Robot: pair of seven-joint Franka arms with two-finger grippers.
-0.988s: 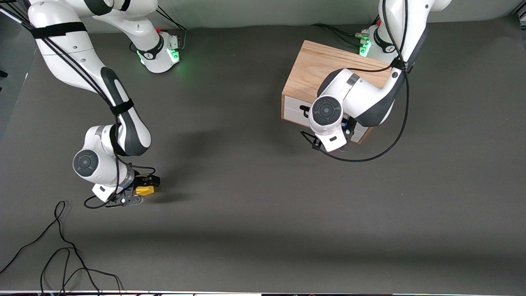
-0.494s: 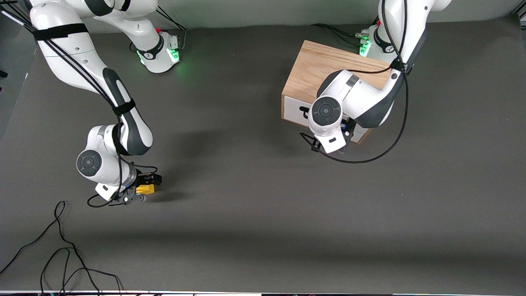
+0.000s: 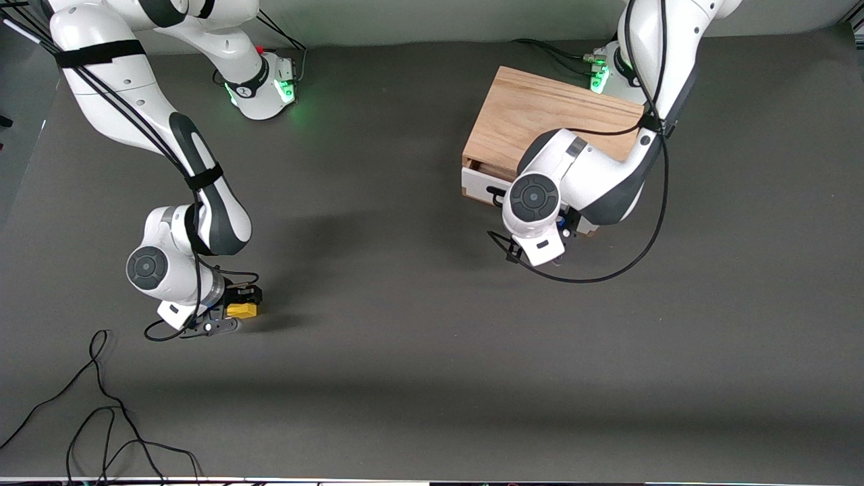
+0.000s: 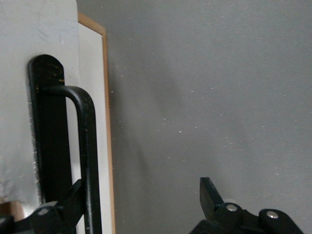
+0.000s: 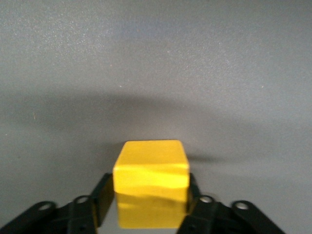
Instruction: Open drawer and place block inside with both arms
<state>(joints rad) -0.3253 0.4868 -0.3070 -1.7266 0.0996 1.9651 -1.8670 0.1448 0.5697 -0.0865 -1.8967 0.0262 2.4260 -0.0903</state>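
The oak cabinet stands toward the left arm's end of the table. Its drawer's white front sits pulled out a little, with a dark gap under the cabinet top. My left gripper is open at the black wire handle, with one finger hooked behind the bar. In the front view my left wrist hides it. My right gripper is shut on the yellow block, low over the mat toward the right arm's end.
Loose black cables lie on the mat near the front edge at the right arm's end. A cable loop hangs from the left arm in front of the cabinet. Both arm bases glow green.
The drawer has slid out a little as my left wrist moved toward the front camera. My right gripper holds the block in almost the same spot.
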